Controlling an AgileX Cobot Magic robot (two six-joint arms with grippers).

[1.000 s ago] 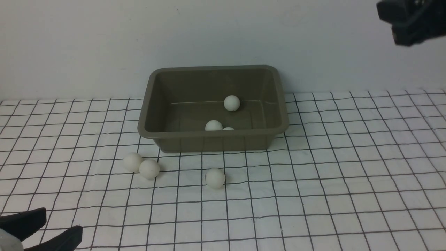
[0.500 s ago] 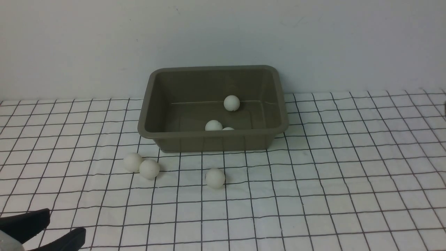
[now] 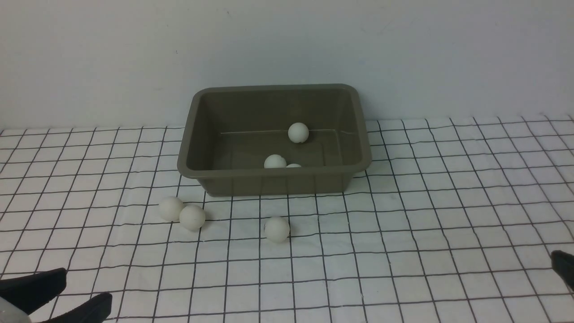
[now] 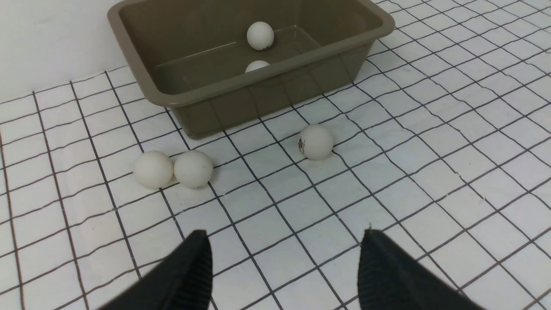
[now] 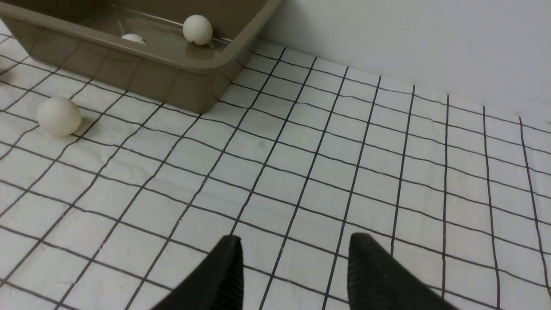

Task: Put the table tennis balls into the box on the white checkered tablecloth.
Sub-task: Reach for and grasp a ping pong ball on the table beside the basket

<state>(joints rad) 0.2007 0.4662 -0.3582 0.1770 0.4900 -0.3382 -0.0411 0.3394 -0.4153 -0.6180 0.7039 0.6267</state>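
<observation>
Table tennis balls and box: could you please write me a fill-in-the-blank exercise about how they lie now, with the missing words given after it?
1. Outside the box, on the white checkered tablecloth, lie ___ table tennis balls.
2. The two leftmost balls ___ each other.
3. The ball with a printed mark lies ___ from that pair.
4. The left gripper is open and holds ___.
Missing words: three; touch; apart; nothing.

A plain pale grey wall (image 3: 403, 45) fills the upper part of the front view. One small dark speck (image 3: 176, 51) sits on it, upper left of centre.
</observation>
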